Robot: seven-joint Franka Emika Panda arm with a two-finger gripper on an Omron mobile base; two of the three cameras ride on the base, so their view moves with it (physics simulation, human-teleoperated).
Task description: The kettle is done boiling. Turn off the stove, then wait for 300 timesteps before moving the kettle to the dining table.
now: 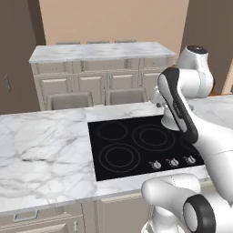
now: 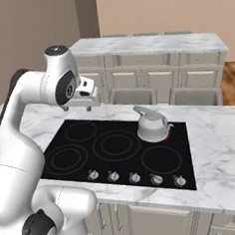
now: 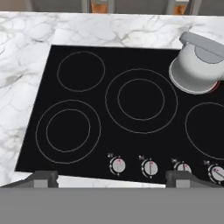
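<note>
Five silver knobs (image 2: pixel 135 177) line the front edge of the stove (image 2: pixel 117 149), and I'm hanging above them with nothing in my grip. My pincer (image 3: pixel 111 177) sits high over the counter (image 1: pixel 45 150), its two dark fingertips (image 3: pixel 41 178) standing wide apart at the bottom of the hand view, one down by the stove's front left corner, the other near the third knob (image 3: pixel 181 167) along.

The kettle (image 2: pixel 152 124) is on the far right burner, squat and pale, its handle arching over the lid. A sliver of red glow (image 3: pixel 214 86) peeks out from under its base on the right side, visible from the hand camera and again from the right base camera. The kettle is well apart from my pincer, off toward the upper right of the hand view.

The big double-ring burner (image 3: pixel 141 100) in the middle of the glass is bare, as are the two smaller rings to its left. Red marks show on the knob faces; I can't read their exact positions.

Beyond the stove, two grey chair backs (image 2: pixel 133 96) rise just behind the marble edge. Further back stands a long marble-topped unit with panelled cabinet drawers (image 1: pixel 98 68). From the left base camera my own arm covers the kettle's corner of the stove.
</note>
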